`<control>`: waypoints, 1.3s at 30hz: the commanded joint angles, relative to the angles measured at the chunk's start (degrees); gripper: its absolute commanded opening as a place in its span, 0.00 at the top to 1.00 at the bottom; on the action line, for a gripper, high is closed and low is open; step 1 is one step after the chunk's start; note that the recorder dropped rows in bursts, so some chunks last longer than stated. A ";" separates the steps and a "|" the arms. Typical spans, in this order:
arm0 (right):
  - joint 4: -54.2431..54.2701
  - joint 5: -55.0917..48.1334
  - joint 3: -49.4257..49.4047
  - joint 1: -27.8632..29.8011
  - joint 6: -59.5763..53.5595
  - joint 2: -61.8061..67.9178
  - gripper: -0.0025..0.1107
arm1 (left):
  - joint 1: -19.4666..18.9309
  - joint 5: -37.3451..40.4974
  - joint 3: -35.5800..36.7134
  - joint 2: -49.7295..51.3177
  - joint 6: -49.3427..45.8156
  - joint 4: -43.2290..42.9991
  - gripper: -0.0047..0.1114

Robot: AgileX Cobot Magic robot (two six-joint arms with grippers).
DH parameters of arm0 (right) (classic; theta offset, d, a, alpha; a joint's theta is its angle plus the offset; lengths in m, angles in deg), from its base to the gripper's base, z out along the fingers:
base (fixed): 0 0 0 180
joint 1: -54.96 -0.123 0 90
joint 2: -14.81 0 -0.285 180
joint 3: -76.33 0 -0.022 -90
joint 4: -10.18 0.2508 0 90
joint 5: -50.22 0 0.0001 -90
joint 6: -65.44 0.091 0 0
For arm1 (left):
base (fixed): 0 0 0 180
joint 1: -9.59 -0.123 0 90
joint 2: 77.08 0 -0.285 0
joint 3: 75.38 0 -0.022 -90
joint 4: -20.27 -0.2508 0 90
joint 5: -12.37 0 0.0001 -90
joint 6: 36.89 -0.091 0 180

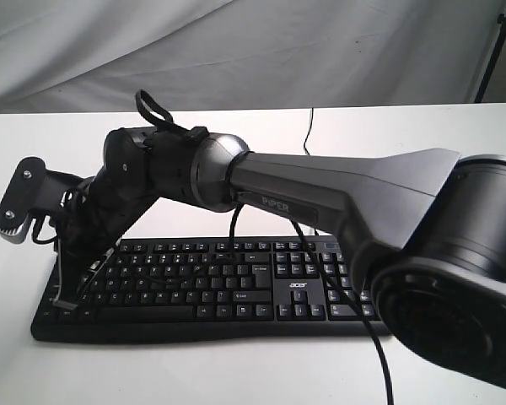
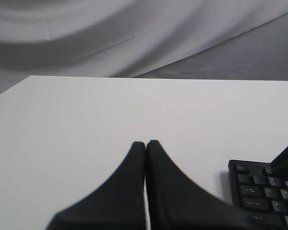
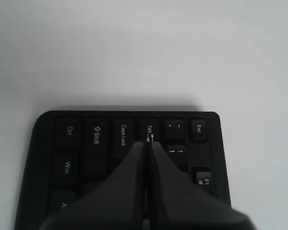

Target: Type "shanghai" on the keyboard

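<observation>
The black keyboard (image 1: 236, 291) with a white "acer" logo lies along the front of the white table (image 1: 388, 135). My right arm (image 1: 320, 186) reaches across from the right to the keyboard's left end. In the right wrist view the right gripper (image 3: 147, 143) is shut and empty, its tips over the keyboard (image 3: 86, 139) just short of the Tab key (image 3: 149, 130). In the left wrist view my left gripper (image 2: 145, 142) is shut and empty, over bare table beside the Esc corner of the keyboard (image 2: 264, 191). The left gripper does not show in the exterior view.
The keyboard's thin black cable (image 1: 308, 126) runs toward the back of the table. A grey cloth backdrop (image 1: 236, 42) hangs behind. A black stand leg (image 1: 489, 51) is at the far right. The right arm's cable (image 1: 367, 329) drapes over the number pad.
</observation>
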 commanded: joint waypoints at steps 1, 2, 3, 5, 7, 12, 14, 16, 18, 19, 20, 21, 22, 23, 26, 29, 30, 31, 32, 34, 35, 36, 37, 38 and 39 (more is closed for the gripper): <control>-0.08 -0.97 0.11 -0.03 -0.14 -0.81 0.98 | 0.21 -0.49 0.29 -0.29 0.09 0.04 0.95; -0.08 -1.20 0.11 -0.03 -0.14 -0.81 0.98 | 0.21 -0.49 0.29 -0.29 0.09 0.04 0.95; -0.51 -1.35 0.11 -0.03 0.31 -0.81 0.98 | 0.21 -0.49 0.29 -0.29 0.09 0.04 0.95; -0.96 -2.19 0.11 0.09 0.70 -0.81 0.98 | 0.21 -0.49 0.29 -0.29 0.09 0.04 0.95; -1.20 -2.80 0.11 0.25 0.83 -0.81 0.98 | 0.21 -0.49 0.29 -0.29 0.09 0.04 0.95; -1.45 -3.98 0.11 0.66 0.83 -0.90 0.98 | 0.21 -0.49 0.29 -0.29 0.09 0.04 0.95; -2.04 -4.41 0.11 0.75 1.09 -1.03 0.98 | 0.21 -0.49 0.29 -0.29 0.09 0.04 0.95; -2.89 -4.99 0.11 0.75 1.64 -1.48 0.98 | 0.21 -0.49 0.29 -0.29 0.09 0.04 0.95; -3.46 -6.03 0.11 0.75 1.91 -2.22 0.98 | 0.21 -0.49 0.29 -0.29 0.09 0.04 0.95; -3.76 -6.65 0.11 0.75 2.05 -2.48 0.98 | 0.21 -0.49 0.29 -0.29 0.09 0.04 0.95; -4.05 -7.11 0.11 0.75 2.19 -2.79 0.98 | 0.21 -0.49 0.29 -0.29 0.09 0.04 0.95; -4.30 -7.84 0.11 0.75 2.43 -3.08 0.98 | 0.21 -0.49 0.29 -0.29 0.09 0.04 0.95; -4.96 -8.69 -0.43 1.00 2.60 -3.51 0.98 | 0.21 -0.49 0.29 -0.29 0.09 0.04 0.95; -5.08 -8.86 -1.13 1.19 2.60 -3.74 0.98 | 0.21 -0.49 0.29 -0.29 0.09 0.04 0.95; -5.08 -7.88 -6.62 2.65 2.60 -6.15 0.98 | 0.21 -0.49 0.29 -0.29 0.09 0.04 0.95; -3.95 -1.62 -14.20 3.39 1.01 -10.31 0.98 | 0.21 -0.49 0.29 -0.29 0.09 0.04 0.95; -3.25 1.43 -18.13 3.39 0.22 -12.57 0.98 | 0.21 -0.49 0.29 -0.29 0.09 0.04 0.95; -3.25 3.45 -21.00 3.39 0.14 -14.27 0.98 | 0.21 -0.49 0.29 -0.29 0.09 0.04 0.95; -2.56 4.91 -23.53 3.39 -0.70 -15.76 0.98 | 0.21 -0.49 0.29 -0.29 0.09 0.04 0.95; -0.75 6.08 -27.44 4.03 -2.41 -17.92 0.98 | 0.21 -0.49 0.29 -0.29 0.09 0.04 0.95; 0.36 6.84 -28.99 4.53 -3.15 -18.37 0.98 | 0.21 -0.49 0.29 -0.29 0.09 0.04 0.95; 2.09 7.15 -29.76 5.10 -4.38 -18.37 0.98 | 0.21 -0.49 0.29 -0.29 0.09 0.04 0.95; 4.34 6.74 -30.29 5.29 -5.75 -18.47 0.98 | 0.21 -0.49 0.29 -0.29 0.09 0.04 0.95; 5.14 6.87 -30.92 5.38 -6.49 -18.47 0.98 | 0.21 -0.49 0.29 -0.29 0.09 0.04 0.95; 5.71 7.14 -31.38 5.38 -7.31 -18.47 0.98 | 0.21 -0.49 0.29 -0.29 0.09 0.04 0.95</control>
